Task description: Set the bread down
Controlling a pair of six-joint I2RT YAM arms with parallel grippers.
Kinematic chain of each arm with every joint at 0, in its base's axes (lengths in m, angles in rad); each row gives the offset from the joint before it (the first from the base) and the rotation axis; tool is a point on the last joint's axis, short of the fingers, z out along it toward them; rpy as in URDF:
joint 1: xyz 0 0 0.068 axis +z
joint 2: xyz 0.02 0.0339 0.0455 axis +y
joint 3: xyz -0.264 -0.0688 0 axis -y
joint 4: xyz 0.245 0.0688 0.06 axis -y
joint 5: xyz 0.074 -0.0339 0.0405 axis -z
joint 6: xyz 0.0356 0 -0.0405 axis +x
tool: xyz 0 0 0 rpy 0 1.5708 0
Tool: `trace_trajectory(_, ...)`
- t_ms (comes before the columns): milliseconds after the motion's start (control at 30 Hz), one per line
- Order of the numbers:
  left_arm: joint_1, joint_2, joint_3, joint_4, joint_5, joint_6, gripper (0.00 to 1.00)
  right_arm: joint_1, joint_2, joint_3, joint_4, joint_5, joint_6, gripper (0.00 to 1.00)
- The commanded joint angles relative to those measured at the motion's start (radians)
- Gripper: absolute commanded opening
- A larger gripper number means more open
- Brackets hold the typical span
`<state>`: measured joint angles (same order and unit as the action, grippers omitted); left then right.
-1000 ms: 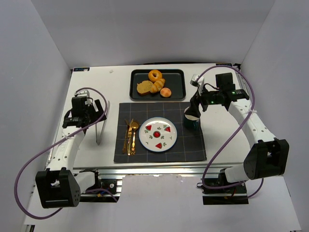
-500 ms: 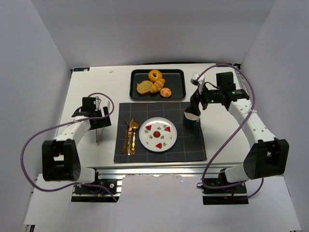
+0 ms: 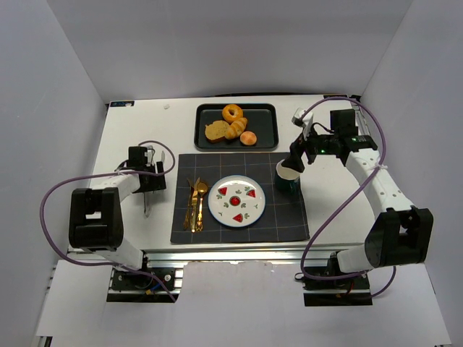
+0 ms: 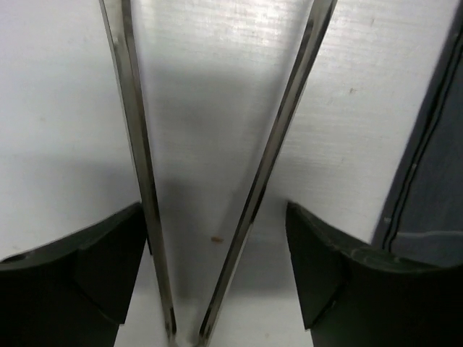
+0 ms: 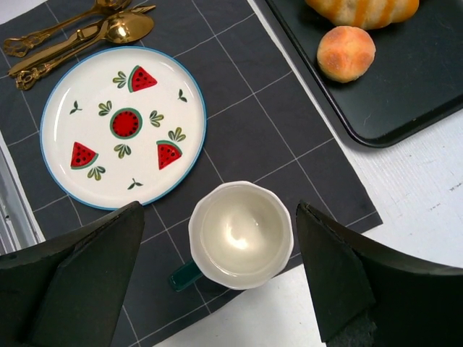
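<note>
tongs point(image 4: 141, 144): bare polished metal, mirror-bright | counter point(image 4: 210, 87): white, matt, faintly grained | placemat point(image 5: 268, 130): dark matt cloth | plate point(image 5: 123, 126): glossy glazed ceramic | cup point(image 5: 241, 233): same glossy glaze | cutlery point(image 5: 79, 32): shiny gold-toned metal | tray point(image 5: 405, 87): black, smooth, low sheen | bun point(image 5: 346, 52): lightly shiny crust | left hand point(image 4: 215, 210), right hand point(image 5: 218, 213): matt black plastic

— What's the table carrying on your feed?
— I see a white table point(image 3: 325, 210) with three things straight on it: a black tray point(image 3: 266, 127) at the far middle, a dark gridded placemat point(image 3: 289, 217) just before it, and metal tongs point(image 3: 147, 202) left of the placemat.
— Touching?
— No, bare white shows between them.
</note>
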<state>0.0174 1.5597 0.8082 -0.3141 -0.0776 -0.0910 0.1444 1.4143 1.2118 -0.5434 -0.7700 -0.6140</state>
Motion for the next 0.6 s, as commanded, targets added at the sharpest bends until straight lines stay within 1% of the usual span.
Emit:
trace_trajectory(0, -0.002, 0.005, -0.058, 0.096, 0.064, -0.012, 0.84, -0.014, -0.040, -0.006, 0.026, -0.022, 0.003, 0.89)
trace_trajectory(67, -0.002, 0.019, -0.064, 0.107, 0.076, -0.012, 0.75, -0.022, -0.046, -0.008, 0.026, -0.020, 0.003, 0.89)
trace_trajectory(133, 0.000, 0.040, -0.066, 0.095, 0.110, -0.010, 0.68, -0.028, -0.049, -0.008, 0.026, -0.022, 0.003, 0.89)
trace_trajectory(167, 0.001, 0.046, -0.067, 0.093, 0.111, -0.010, 0.63, -0.032, -0.051, -0.008, 0.026, -0.022, 0.003, 0.89)
trace_trajectory(233, 0.000, 0.040, -0.079, 0.098, 0.110, -0.015, 0.57, -0.034, -0.054, -0.009, 0.026, -0.022, 0.005, 0.89)
trace_trajectory(267, 0.000, 0.034, -0.086, 0.101, 0.108, -0.021, 0.53, -0.038, -0.054, -0.011, 0.026, -0.022, 0.007, 0.89)
trace_trajectory(300, 0.000, 0.028, -0.090, 0.102, 0.101, -0.026, 0.43, -0.040, -0.057, -0.012, 0.026, -0.022, 0.007, 0.89)
trace_trajectory(400, 0.001, -0.010, -0.087, 0.098, 0.098, -0.042, 0.29, -0.043, -0.060, -0.017, 0.031, -0.022, 0.010, 0.89)
trace_trajectory(467, 0.001, -0.056, -0.054, 0.081, 0.113, -0.056, 0.20, -0.045, -0.061, -0.017, 0.033, -0.020, 0.010, 0.89)
trace_trajectory(533, -0.002, -0.087, -0.012, 0.049, 0.151, -0.085, 0.16, -0.048, -0.063, -0.012, 0.034, -0.020, 0.013, 0.89)
trace_trajectory(567, 0.000, -0.114, 0.035, 0.040, 0.173, -0.099, 0.16, -0.049, -0.061, -0.011, 0.034, -0.020, 0.013, 0.89)
